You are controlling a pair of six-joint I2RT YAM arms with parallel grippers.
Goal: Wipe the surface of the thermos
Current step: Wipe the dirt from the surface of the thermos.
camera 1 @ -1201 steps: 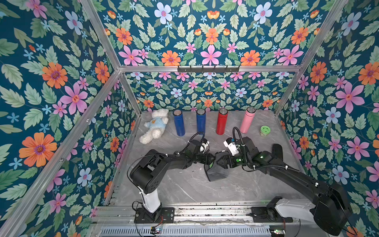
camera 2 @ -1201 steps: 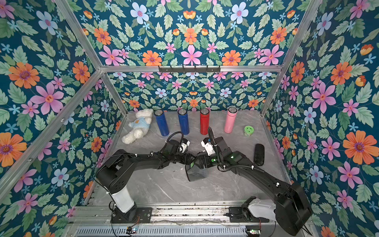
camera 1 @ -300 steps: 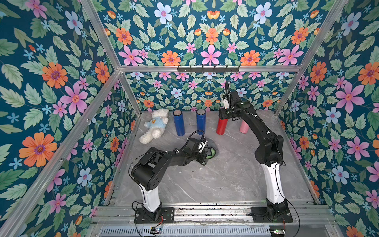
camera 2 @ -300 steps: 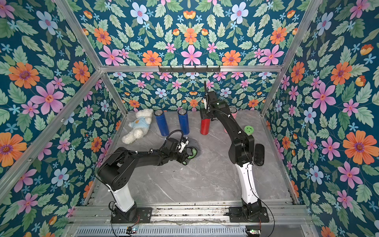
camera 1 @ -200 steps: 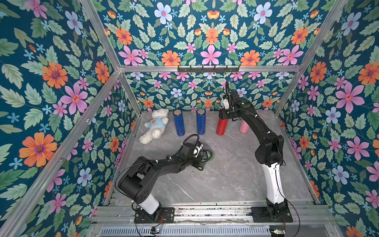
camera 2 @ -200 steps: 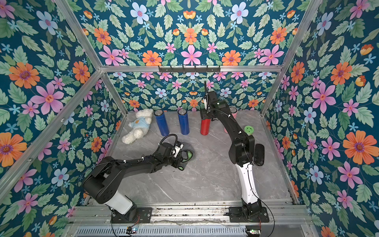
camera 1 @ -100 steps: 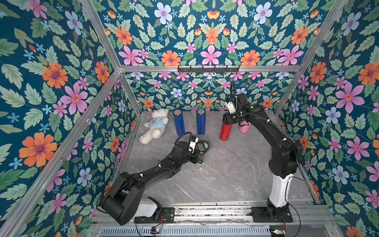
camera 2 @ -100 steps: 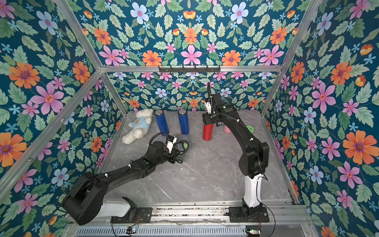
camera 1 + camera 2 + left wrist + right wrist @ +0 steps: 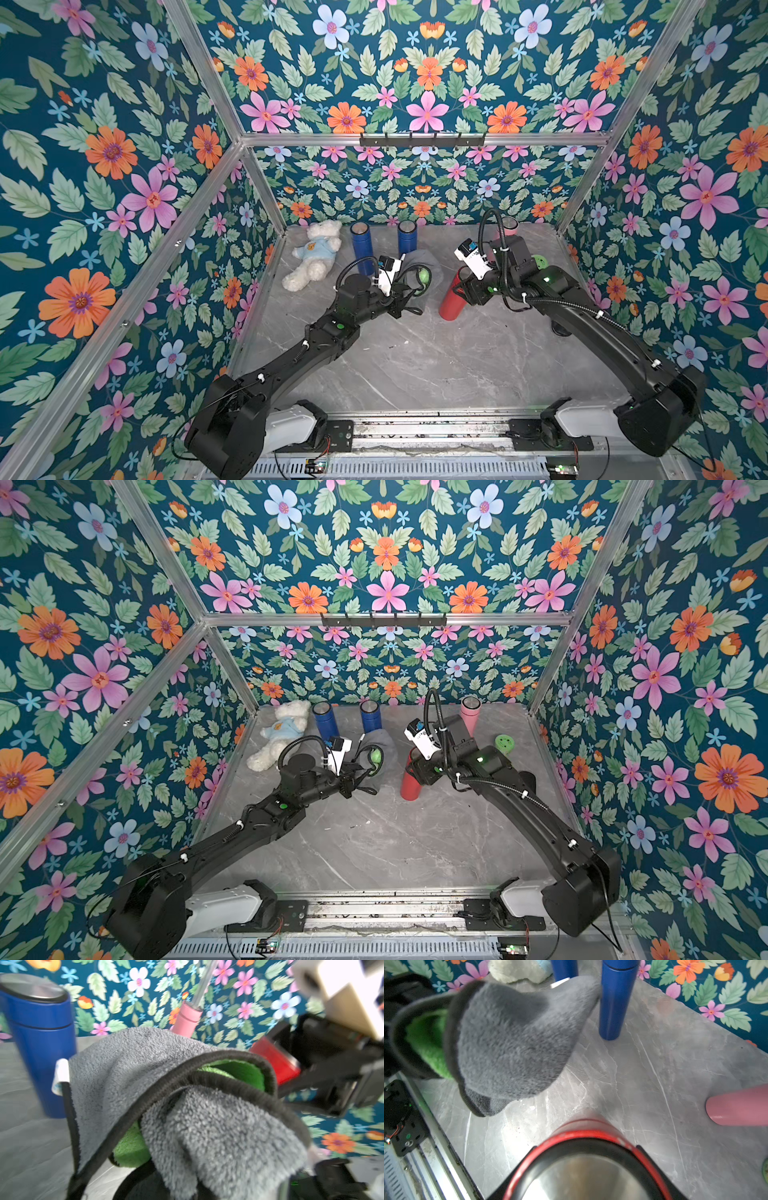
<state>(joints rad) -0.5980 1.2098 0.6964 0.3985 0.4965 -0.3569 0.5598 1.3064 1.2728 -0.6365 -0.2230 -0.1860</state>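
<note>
Both top views show us the left gripper (image 9: pixel 404 291) pinching the grey-green cloth (image 9: pixel 420 266), held just beside the tilted red thermos (image 9: pixel 452 300); the right gripper (image 9: pixel 466 286) clasps its upper end, and we think its base is clear of the table (image 9: pixel 415 365).

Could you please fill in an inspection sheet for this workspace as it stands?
Surface: grey marble tabletop, a few small specks.
Job's things: red thermos tilted, gripped near its lid; grey-green cloth bunched, not touching the thermos.
Clutter: teddy bear, blue thermoses, pink thermos, green disc.
Grippers: left gripper shut on the cloth; right gripper clamped on the red thermos.
Cables: left cable loop and right cable loop arch over the wrists.
Surroundings: floral walls, aluminium frame, hook rail.
</note>
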